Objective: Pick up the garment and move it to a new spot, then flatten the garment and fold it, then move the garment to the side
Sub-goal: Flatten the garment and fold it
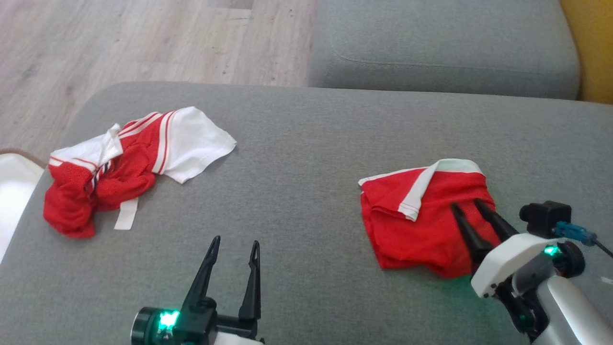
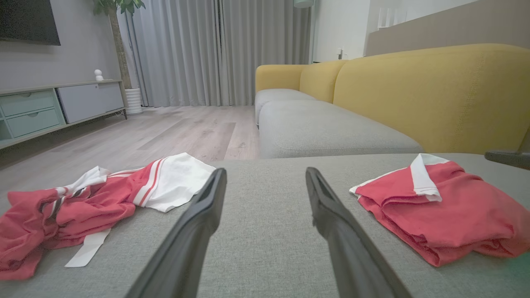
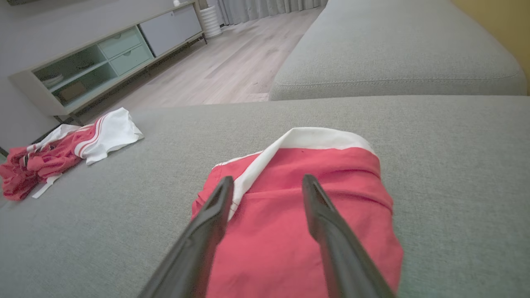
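Note:
A folded red garment [image 1: 421, 225] [image 2: 447, 211] [image 3: 290, 248] with a white band lies on the right of the grey seat cushion [image 1: 306, 143]. My right gripper [image 1: 466, 204] [image 3: 267, 179] is open just above it, fingers spread over the red cloth and holding nothing. Low in the middle of the head view, my left gripper [image 1: 236, 240] [image 2: 266, 171] is open over bare cushion, between the two heaps of cloth. A crumpled red-and-white garment [image 1: 129, 163] [image 2: 83, 207] [image 3: 62, 149] lies at the cushion's left end.
A second grey cushion [image 1: 445, 43] adjoins at the back right, with a yellow backrest [image 2: 414, 91] along the right. Wooden floor [image 1: 143, 38] lies beyond the cushion's far and left edges. A low cabinet [image 3: 103, 54] stands by the far wall.

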